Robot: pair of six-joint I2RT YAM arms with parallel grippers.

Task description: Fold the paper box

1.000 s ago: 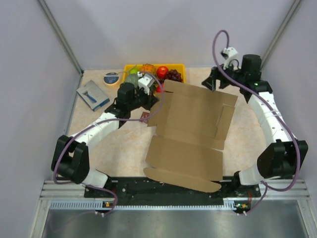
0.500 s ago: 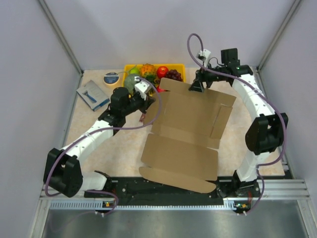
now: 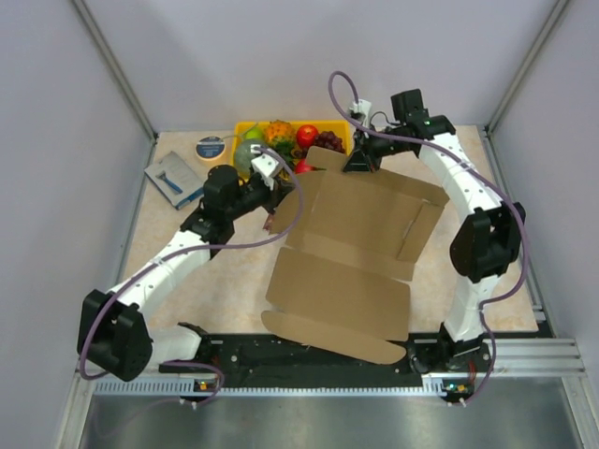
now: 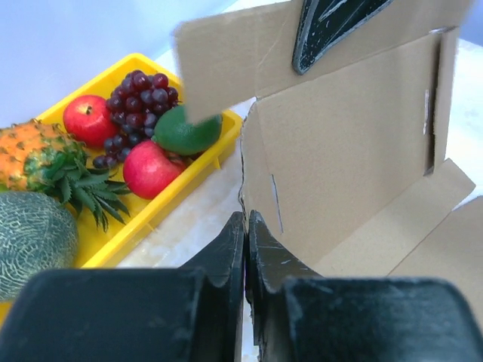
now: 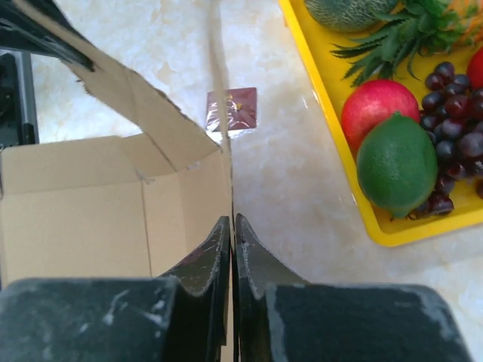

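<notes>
Pinching the paper box (image 3: 342,281) wall, right claw (image 5: 232,219) grips.

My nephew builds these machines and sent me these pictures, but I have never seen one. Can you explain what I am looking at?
It is a robot with a left arm and a right arm bolted at the near edge of a table. Each arm ends in a two-finger gripper.

The wide picture comes from a camera above and behind the arms. The two close-ups come from cameras on the wrists, so the dark fingers at the bottom are each arm's own.

On the table lies the paper box, a brown cardboard sheet partly folded up. Around it are a yellow tray of fruit, a blue packet, a roll of tape and a small dark red packet.

The left gripper is shut on an upright cardboard edge at the box's left side. The right gripper is shut on one at its far side.
</notes>
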